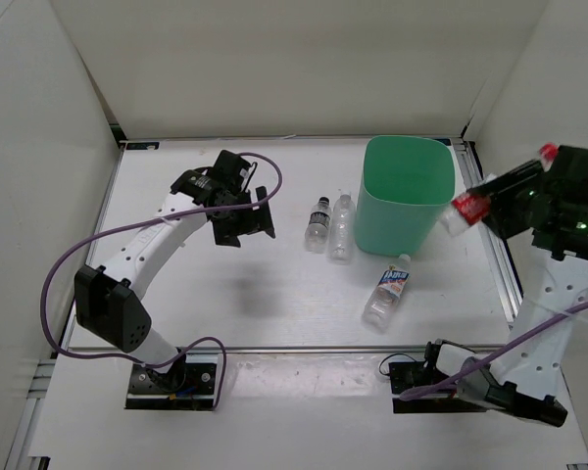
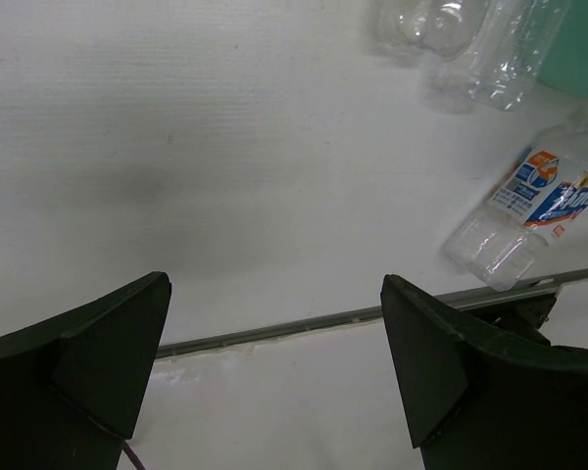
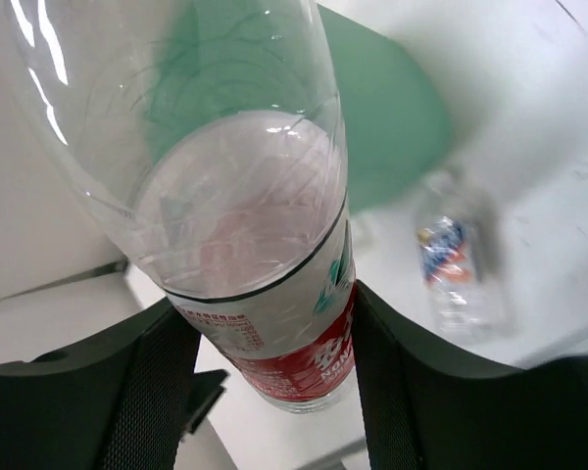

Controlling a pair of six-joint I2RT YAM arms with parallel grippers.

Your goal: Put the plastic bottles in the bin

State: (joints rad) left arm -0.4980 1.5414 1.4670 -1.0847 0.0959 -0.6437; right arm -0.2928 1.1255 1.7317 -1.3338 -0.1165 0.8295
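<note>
The mint-green bin point(image 1: 404, 194) stands at the back right of the table. My right gripper point(image 3: 274, 343) is shut on a clear bottle with a red label point(image 3: 265, 235) and holds it in the air just right of the bin point(image 3: 392, 108); in the top view this red-label bottle point(image 1: 470, 206) points toward the bin. Two clear bottles point(image 1: 318, 223) point(image 1: 342, 227) lie side by side left of the bin. A blue-white label bottle point(image 1: 388, 291) lies in front of the bin and also shows in the left wrist view point(image 2: 544, 201). My left gripper point(image 2: 274, 362) is open and empty, above the table left of the bottles.
White walls enclose the table on the left, back and right. A metal rail point(image 1: 274, 350) runs along the table's front edge. Purple cables point(image 1: 59, 264) hang from both arms.
</note>
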